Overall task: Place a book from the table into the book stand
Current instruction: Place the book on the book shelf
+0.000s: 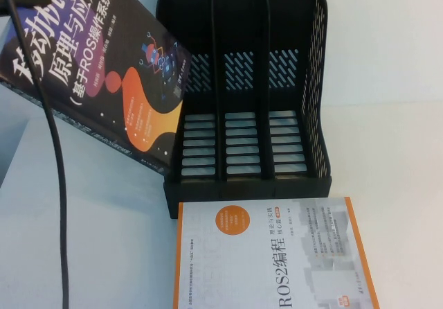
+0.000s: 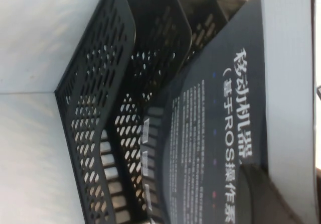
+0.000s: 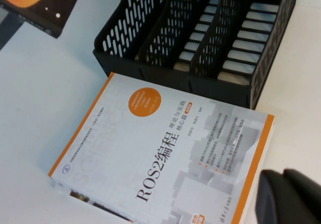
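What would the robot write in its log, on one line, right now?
book: lifted, tilted, left of book stand | slots: empty | left gripper: holding book | right gripper: above white book

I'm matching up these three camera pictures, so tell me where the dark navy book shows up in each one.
High view: the dark book fills the upper left, raised and tilted beside the book stand.
Left wrist view: it covers the right half, against the stand.
Right wrist view: only a corner shows; the stand sits nearby.
Shared landmark: the stand. The left claw holds the dark book; the right claw is shut.
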